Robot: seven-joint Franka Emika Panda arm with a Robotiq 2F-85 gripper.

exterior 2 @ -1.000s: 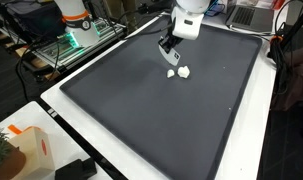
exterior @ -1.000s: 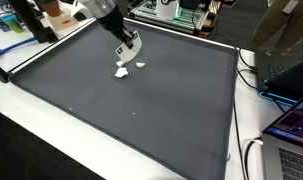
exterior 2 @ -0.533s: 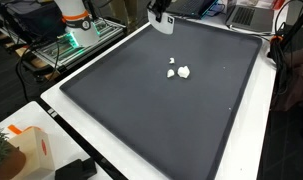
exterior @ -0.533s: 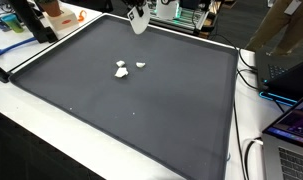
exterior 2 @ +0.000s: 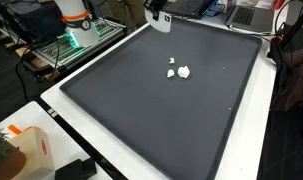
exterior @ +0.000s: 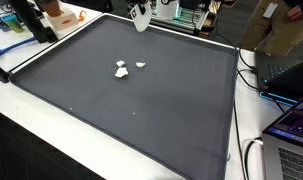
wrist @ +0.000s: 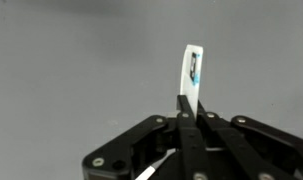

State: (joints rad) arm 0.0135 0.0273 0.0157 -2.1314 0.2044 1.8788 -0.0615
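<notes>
In both exterior views the gripper [exterior: 139, 18] hangs at top centre, high above the dark mat [exterior: 161, 115], its jaws clenched on the lower end of a thin white strip [wrist: 194, 68] so it stands upright, while 3 white scraps [exterior: 122, 70] lie upper-left of centre.

The claw [wrist: 188, 112] is black, its strip [wrist: 192, 72] white with a blue mark, the scraps [exterior: 122, 70] white, the mat [exterior: 141, 115] dark grey.

Laptop [exterior: 291, 138] beside dark mat [exterior: 141, 105]
</notes>
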